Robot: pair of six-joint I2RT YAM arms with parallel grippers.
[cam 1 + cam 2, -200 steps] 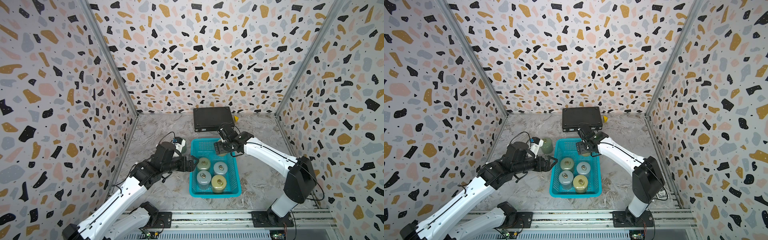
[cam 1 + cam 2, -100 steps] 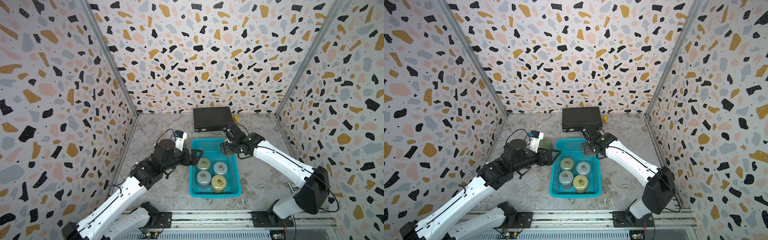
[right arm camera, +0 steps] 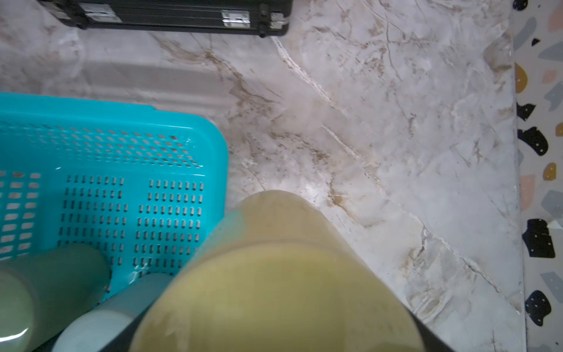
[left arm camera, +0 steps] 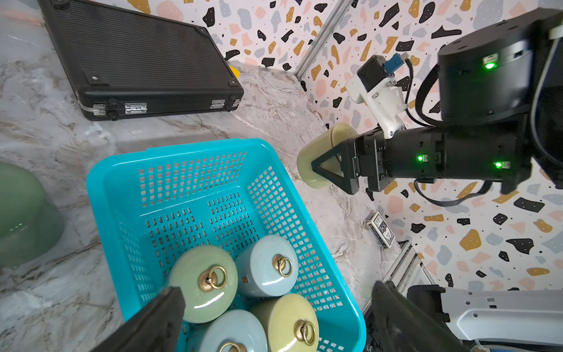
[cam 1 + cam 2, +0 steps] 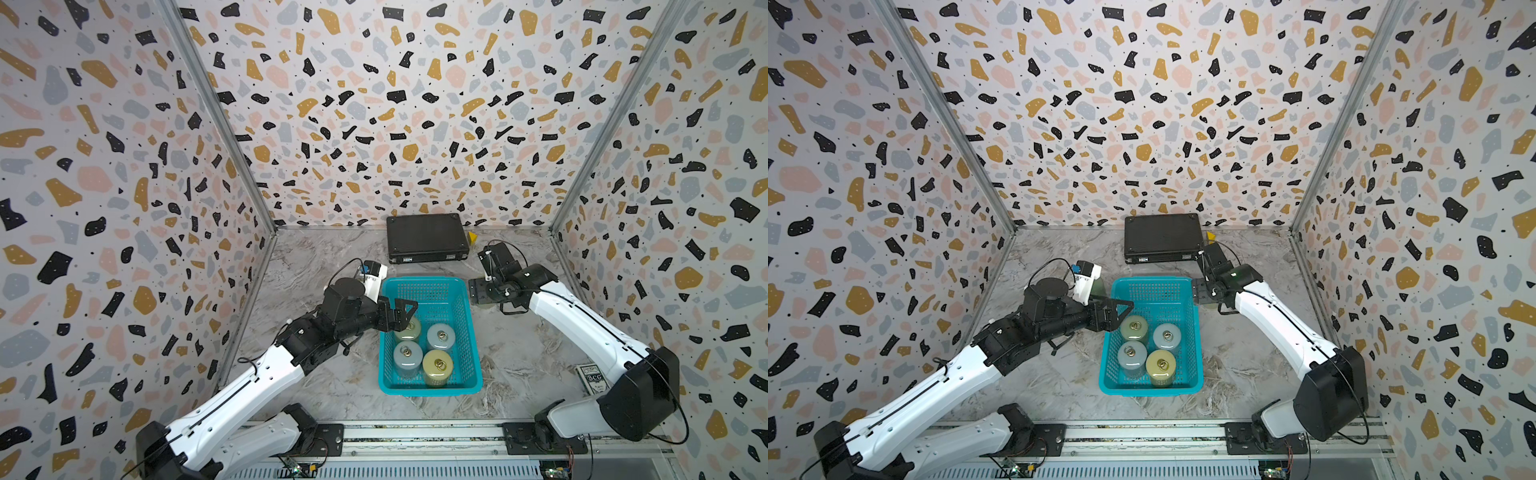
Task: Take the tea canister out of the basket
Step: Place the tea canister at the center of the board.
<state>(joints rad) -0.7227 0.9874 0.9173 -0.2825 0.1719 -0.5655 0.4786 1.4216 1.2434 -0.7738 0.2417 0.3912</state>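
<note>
The turquoise basket [image 5: 428, 390] [image 5: 1150, 390] sits mid-table with several lidded tea canisters standing in its near half. My left gripper [image 5: 400, 316] [image 4: 274, 304] hangs open over the basket's left rim, above the pale green canister [image 4: 202, 283], holding nothing. My right gripper [image 5: 478, 293] [image 4: 330, 164] is shut on a yellow-green tea canister [image 4: 313, 149] [image 3: 274, 274]. That canister is just outside the basket's far right corner, over the table. A darker green canister [image 4: 21, 213] [image 5: 1098, 286] stands on the table left of the basket.
A flat black case [image 5: 428, 239] lies against the back wall, with a small yellow piece [image 5: 472, 237] beside it. A deck of cards [image 5: 594, 378] lies near the right arm's base. Patterned walls close in three sides.
My right gripper has carried the yellow-green canister from over the basket's far end rightward, out past the rim. My left gripper has risen and shifted over the basket's left rim.
</note>
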